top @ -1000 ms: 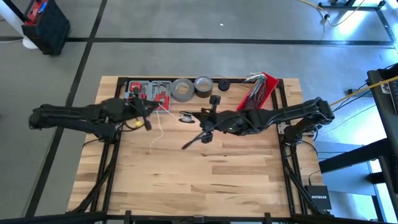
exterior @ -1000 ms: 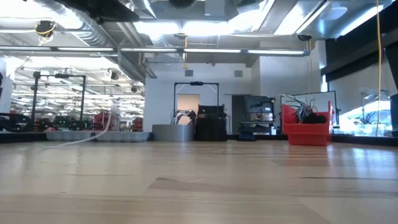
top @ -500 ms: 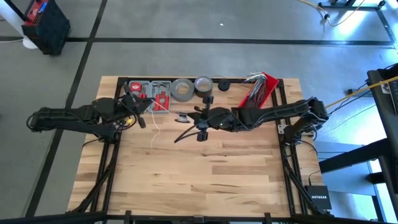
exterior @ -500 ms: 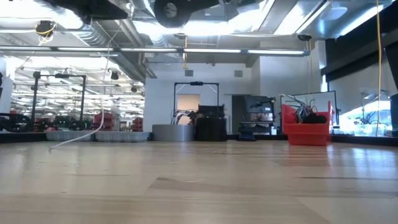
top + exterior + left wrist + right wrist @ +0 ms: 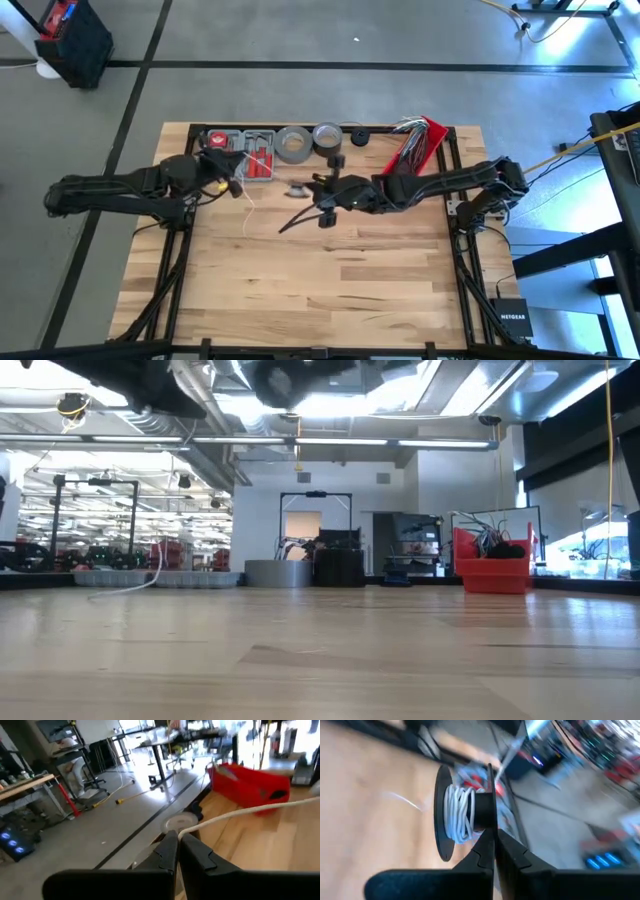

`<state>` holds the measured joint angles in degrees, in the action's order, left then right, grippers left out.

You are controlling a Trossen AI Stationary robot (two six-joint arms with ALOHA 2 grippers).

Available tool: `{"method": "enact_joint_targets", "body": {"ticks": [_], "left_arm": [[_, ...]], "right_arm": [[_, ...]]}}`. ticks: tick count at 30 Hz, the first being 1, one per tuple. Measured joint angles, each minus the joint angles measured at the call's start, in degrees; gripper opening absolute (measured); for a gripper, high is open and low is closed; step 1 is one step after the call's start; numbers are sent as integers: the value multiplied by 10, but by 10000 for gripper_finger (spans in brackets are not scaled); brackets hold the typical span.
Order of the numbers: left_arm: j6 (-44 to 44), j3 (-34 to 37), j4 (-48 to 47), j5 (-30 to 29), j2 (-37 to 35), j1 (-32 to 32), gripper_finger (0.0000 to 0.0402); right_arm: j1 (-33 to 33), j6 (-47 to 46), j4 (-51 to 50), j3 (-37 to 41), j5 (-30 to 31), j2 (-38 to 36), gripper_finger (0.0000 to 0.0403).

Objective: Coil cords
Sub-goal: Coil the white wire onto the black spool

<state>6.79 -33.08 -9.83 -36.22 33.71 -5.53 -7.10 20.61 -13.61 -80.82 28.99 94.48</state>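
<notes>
White cord (image 5: 459, 815) on black spool (image 5: 485, 812), red bin (image 5: 248, 787) — pale striped wood table (image 5: 330, 270).

One wooden worktop (image 5: 340, 280) carries two tape rolls, one grey (image 5: 293, 144) and one darker (image 5: 326, 136). There is one red bin (image 5: 425, 140), one grey tray of small parts (image 5: 240, 148), two small black spools (image 5: 359, 138), one white cord (image 5: 249, 208) and two dark arms.

A red bin (image 5: 420, 143) and two tape rolls (image 5: 293, 144) line the table's (image 5: 340, 280) far edge.
</notes>
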Motion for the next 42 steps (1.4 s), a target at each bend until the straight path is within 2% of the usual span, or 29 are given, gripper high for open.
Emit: {"method": "enact_joint_targets", "body": {"ticks": [2,5,11,16,21,25,28,33,42], "left_arm": [[-16,0,7,13,-9,6,5],[-31,0,32,64,-14,17,5],[-42,0,75,116,7,40,5],[-44,0,124,131,53,55,5],[-20,0,171,136,115,68,5],[1,0,219,137,168,70,5],[11,0,250,136,206,70,5],[36,-1,278,133,257,68,5],[39,-3,296,136,287,43,5]], "right_arm": [[6,0,-28,0,44,0,5],[14,-7,-43,0,89,8,5],[39,-2,-2,0,108,58,5],[75,4,94,0,117,106,5],[102,-10,189,0,57,134,5],[120,-66,243,0,-40,136,5],[126,-99,274,0,-88,136,5],[124,-102,319,1,-112,131,5],[124,-94,296,2,-120,70,5]]}}
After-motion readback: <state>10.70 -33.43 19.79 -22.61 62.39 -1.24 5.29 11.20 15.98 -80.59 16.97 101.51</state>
